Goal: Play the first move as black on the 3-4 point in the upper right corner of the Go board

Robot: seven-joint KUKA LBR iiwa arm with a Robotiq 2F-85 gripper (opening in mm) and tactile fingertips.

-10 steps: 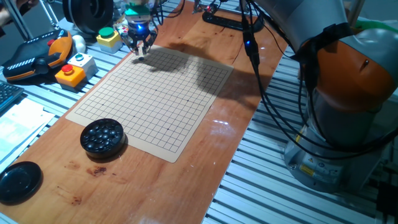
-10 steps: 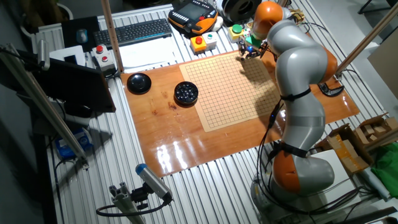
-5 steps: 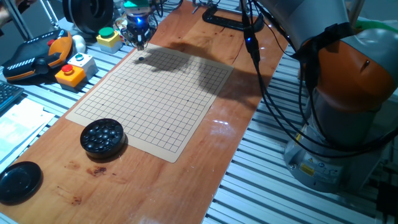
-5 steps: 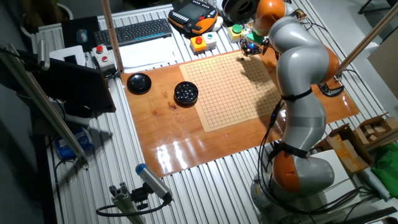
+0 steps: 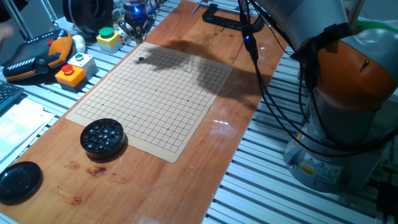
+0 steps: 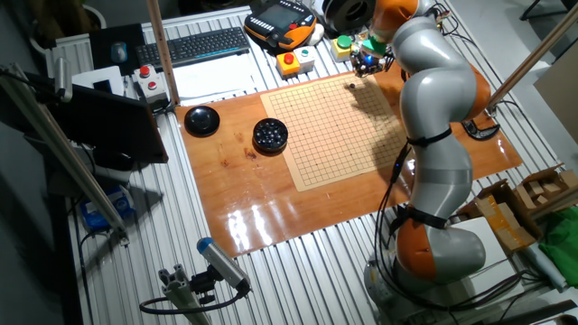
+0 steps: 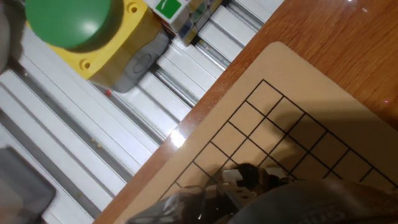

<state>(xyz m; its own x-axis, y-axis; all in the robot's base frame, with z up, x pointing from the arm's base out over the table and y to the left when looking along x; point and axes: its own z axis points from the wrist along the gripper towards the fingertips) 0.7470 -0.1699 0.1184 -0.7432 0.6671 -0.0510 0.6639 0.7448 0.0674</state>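
One black stone [image 5: 140, 60] lies on the tan Go board [image 5: 155, 109], on a grid crossing a few lines in from the upper right corner [image 5: 148, 47]. The other fixed view shows the stone [image 6: 352, 87] near that corner [image 6: 348, 78] too. My gripper [image 5: 138, 25] hangs above the board, just inside the corner, shut, with nothing in it, well clear of the stone. In the hand view the corner [image 7: 277, 48] sits at upper right. The stone [image 7: 247, 172] shows low in that frame, just above my dark blurred fingers [image 7: 292, 202].
A round black bowl of stones [image 5: 102, 135] stands by the board's near left edge, and its lid [image 5: 18, 182] lies further left. Button boxes, green [image 5: 108, 37] and red [image 5: 69, 73], flank the far corner. A black clamp [image 5: 227, 22] lies behind the board.
My gripper has risen from the board. The black stone it hovered over now lies alone on the grid.
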